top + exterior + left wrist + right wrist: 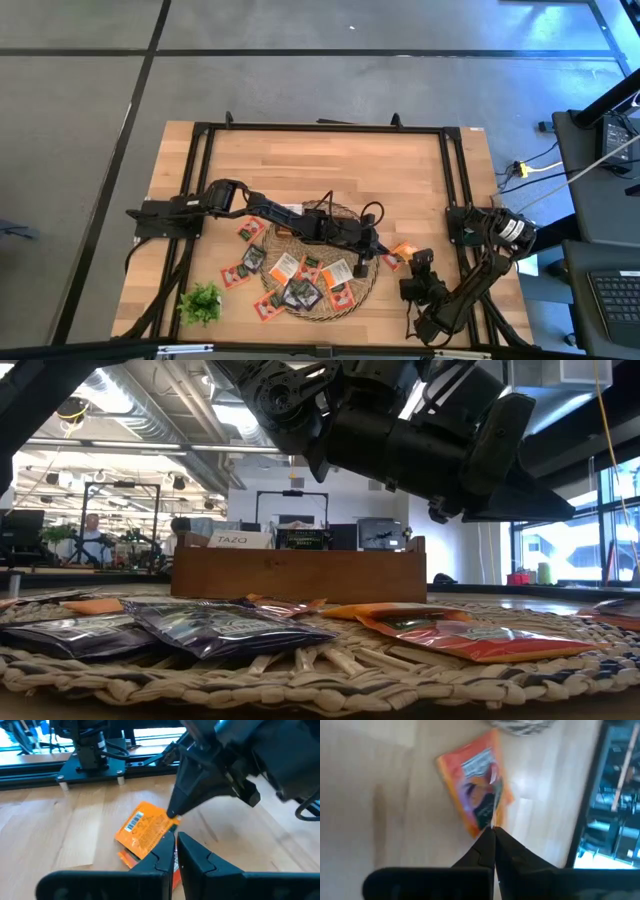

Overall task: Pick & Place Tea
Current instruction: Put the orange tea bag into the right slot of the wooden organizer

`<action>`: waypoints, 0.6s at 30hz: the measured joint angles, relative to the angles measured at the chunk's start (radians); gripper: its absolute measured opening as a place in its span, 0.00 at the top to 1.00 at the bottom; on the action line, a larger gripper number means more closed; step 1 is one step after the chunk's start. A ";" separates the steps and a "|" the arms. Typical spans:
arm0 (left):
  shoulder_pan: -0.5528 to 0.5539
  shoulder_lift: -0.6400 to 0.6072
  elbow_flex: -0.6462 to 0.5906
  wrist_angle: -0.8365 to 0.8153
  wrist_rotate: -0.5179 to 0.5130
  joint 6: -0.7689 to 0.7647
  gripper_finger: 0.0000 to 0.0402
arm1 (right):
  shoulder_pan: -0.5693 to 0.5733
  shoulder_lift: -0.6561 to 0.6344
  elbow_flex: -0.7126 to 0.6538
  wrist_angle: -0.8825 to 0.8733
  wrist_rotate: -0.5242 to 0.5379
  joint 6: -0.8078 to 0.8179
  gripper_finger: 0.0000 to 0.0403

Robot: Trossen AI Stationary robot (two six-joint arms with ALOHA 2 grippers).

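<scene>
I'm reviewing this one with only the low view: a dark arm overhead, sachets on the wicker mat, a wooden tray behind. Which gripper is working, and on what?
Observer: The right gripper is shut on a corner of an orange tea sachet.
Operator: Is that sachet on the mat?
Observer: No. It is off the wicker mat, over the bare wooden table, just right of the mat in the high view.
Operator: And the left arm?
Observer: It reaches across the mat, and the left gripper sits close beside that same sachet.
</scene>
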 joint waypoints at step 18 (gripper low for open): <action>0.007 -0.328 -0.043 -0.385 0.107 0.099 0.98 | -0.015 -0.324 0.080 -0.084 0.249 0.372 0.99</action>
